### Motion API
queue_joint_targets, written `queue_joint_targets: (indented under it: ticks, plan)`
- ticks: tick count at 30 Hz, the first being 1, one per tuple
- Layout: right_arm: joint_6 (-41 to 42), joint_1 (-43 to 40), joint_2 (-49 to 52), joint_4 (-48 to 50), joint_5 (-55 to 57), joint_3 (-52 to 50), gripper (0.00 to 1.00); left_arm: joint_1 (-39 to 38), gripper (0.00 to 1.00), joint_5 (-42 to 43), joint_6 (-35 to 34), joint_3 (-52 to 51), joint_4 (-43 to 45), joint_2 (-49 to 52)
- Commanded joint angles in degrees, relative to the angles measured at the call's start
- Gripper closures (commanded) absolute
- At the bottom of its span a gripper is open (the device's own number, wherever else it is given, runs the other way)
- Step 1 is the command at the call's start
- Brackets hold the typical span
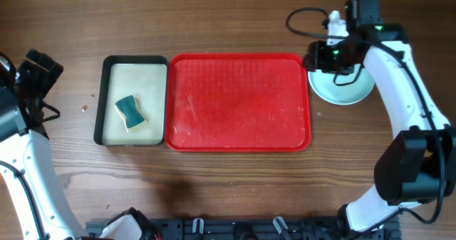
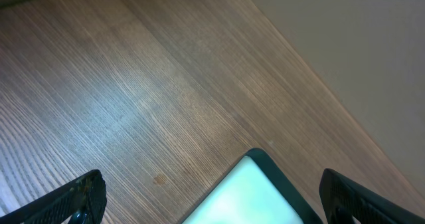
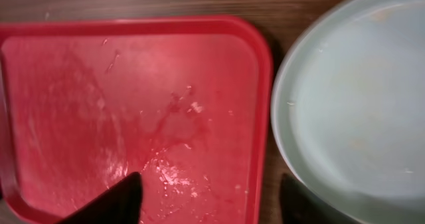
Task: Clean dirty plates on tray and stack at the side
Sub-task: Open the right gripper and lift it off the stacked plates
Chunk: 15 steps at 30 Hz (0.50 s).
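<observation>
The red tray [image 1: 239, 101] lies mid-table with no plates on it, only wet smears; it also shows in the right wrist view [image 3: 133, 98]. A pale aqua plate [image 1: 343, 90] sits on the table just right of the tray, and I cannot tell whether others lie under it. In the right wrist view the plate [image 3: 352, 104] fills the right side. My right gripper [image 1: 319, 58] hovers over the gap between tray rim and plate, its fingers [image 3: 209, 184] open and empty. My left gripper [image 1: 39, 72] is at the far left, open and empty [image 2: 212, 197].
A black-rimmed tray with a cream inside [image 1: 132, 83] touches the red tray's left side and holds a teal and yellow sponge [image 1: 130, 112]. Its corner [image 2: 265, 161] shows between my left fingers. Bare wood surrounds both trays.
</observation>
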Motion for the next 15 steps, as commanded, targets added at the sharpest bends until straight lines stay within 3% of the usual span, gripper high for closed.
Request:
queue_joint_targets:
  ticks: [1,15]
  plan:
    - [-4.35,3.08,-0.28,0.24,1.84,-0.76,0.0,0.31,0.0,0.26,0.11,0.11,0.11,0.15]
    - [-3.61,3.58,-0.28,8.57,1.81,-0.76,0.0,0.31,0.0,0.26,0.11,0.09,0.13,0.15]
